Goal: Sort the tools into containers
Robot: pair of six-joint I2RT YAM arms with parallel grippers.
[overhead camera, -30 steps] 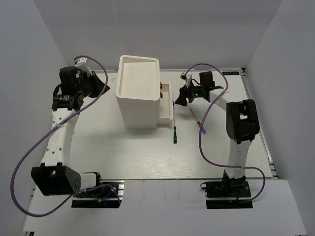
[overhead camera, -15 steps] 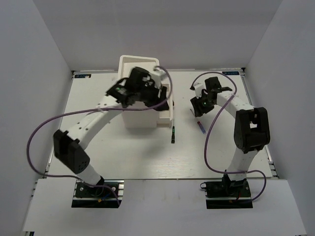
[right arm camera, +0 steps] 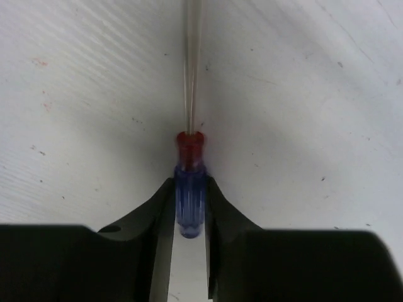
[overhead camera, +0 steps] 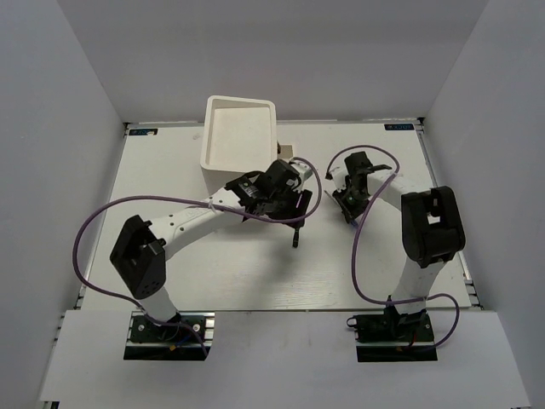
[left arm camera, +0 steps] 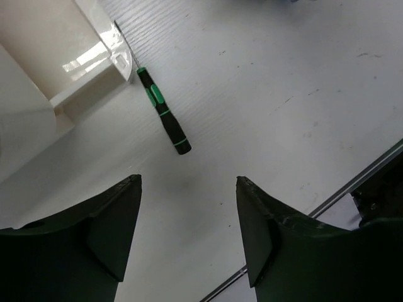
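two screwdrivers show, one by each claw. the green-banded screwdriver (left arm camera: 165,116), thin and black-handled, lies flat on the tabletop (left arm camera: 283,75), its bare shaft running just beside the corner of the one open drawer (left arm camera: 82,60). the left claw (left arm camera: 189,189) hovers over the tabletop near the handle end with its jaws apart, touching nothing.

the blue-handled screwdriver (right arm camera: 190,211) has a red collar (right arm camera: 190,146) and a shaft pointing away from the wrist camera. the right claw (right arm camera: 190,189) is clamped on the blue handle, one finger pressed to each side. i cannot tell whether the tool rests on the tabletop or is lifted off it.

from above, one tall white box (overhead camera: 241,128) with a rimmed top stands at the far middle. the left arm (overhead camera: 196,213) reaches across in front of it and hides most of the drawer. the two claws sit near each other, right of the box.
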